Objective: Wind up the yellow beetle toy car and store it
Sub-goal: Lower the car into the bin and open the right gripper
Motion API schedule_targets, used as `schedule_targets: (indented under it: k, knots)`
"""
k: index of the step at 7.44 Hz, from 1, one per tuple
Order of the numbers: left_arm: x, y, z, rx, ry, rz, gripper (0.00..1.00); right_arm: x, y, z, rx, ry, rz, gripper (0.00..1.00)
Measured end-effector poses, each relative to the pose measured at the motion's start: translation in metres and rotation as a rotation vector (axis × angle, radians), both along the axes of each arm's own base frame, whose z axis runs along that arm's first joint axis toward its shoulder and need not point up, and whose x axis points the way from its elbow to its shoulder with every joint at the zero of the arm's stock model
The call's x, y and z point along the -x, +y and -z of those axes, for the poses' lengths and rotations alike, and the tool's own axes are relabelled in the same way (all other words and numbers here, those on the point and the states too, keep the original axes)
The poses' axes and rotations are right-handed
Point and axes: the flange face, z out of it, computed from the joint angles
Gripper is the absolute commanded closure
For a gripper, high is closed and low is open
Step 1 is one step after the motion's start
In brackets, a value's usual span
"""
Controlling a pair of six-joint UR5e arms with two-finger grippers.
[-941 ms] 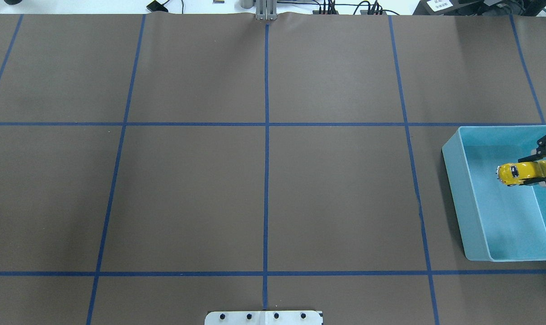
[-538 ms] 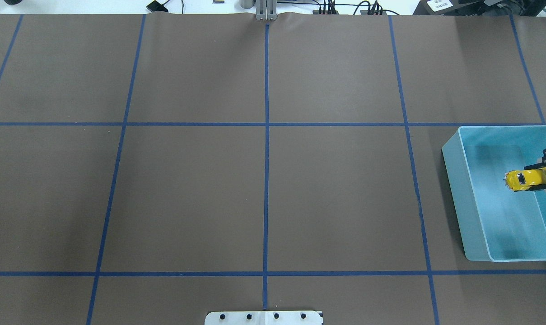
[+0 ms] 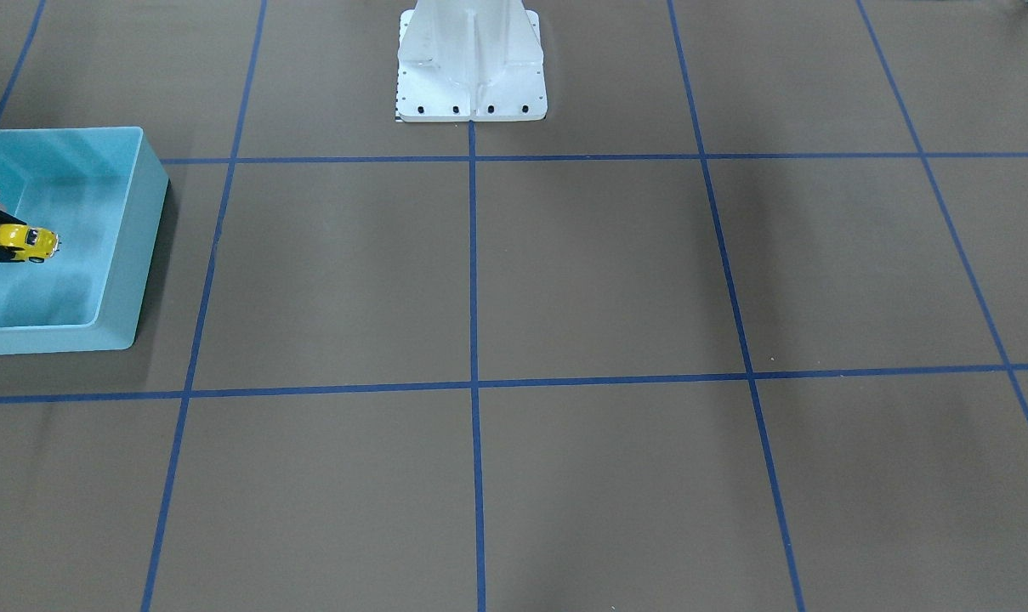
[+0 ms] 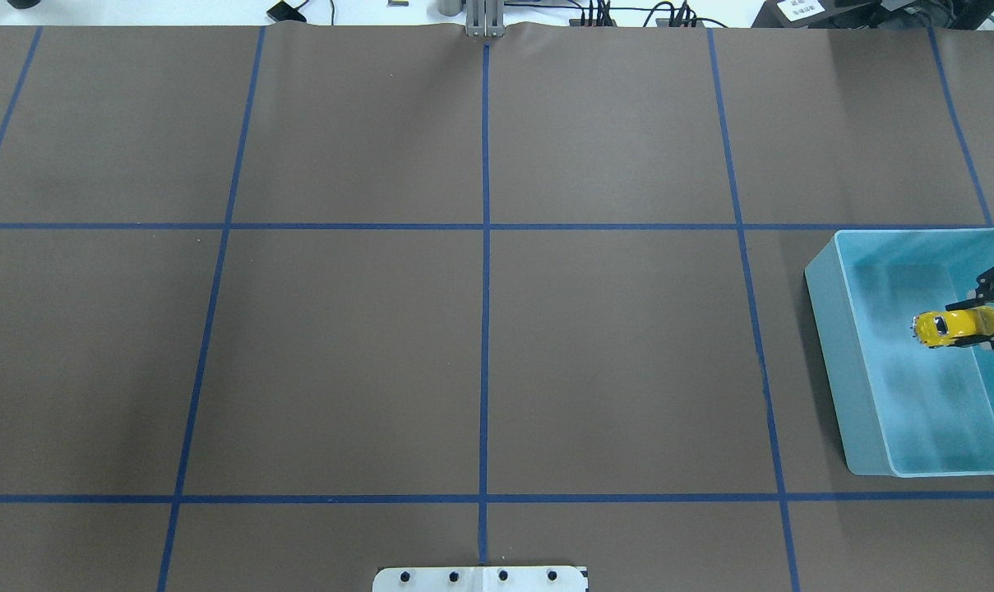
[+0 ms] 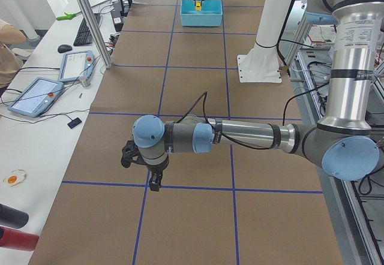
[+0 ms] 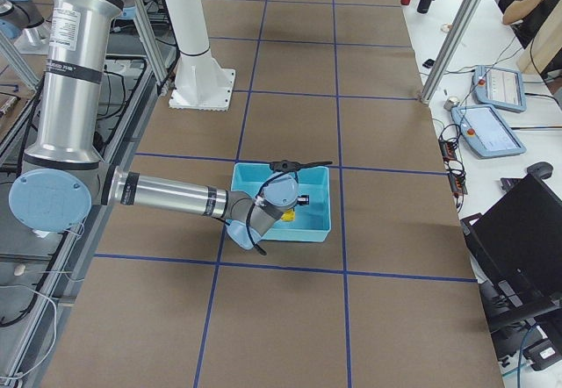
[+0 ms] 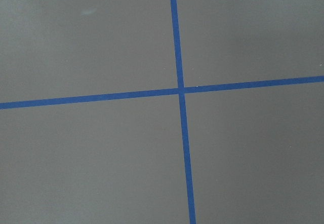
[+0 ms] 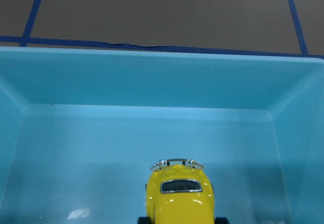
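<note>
1. The yellow beetle toy car (image 4: 953, 326) held in the right hand (image 4: 980, 323) has a glossy, smooth yellow shell and a bright chrome-like bumper.
2. The hand itself looks matt black.
3. The bin (image 4: 842, 353) under the hand is smooth light-blue plastic with a soft sheen.
4. The surface (image 4: 612, 353) beyond the hand is covered by a matt brown paper-like sheet, crossed by blue tape lines (image 4: 485, 329).
</note>
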Motion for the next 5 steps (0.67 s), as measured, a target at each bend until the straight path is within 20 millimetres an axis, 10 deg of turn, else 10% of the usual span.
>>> schedule_targets:
  k: [3,5]
  knots:
    - [0.0,0.0,0.0,-0.001,-0.001,0.0,0.0,0.032,-0.01,0.007,0.037,-0.011,0.037,1.0]
    - [0.0,0.0,0.001,-0.001,-0.001,0.0,0.0,0.047,-0.008,0.009,0.055,-0.012,0.061,0.16]
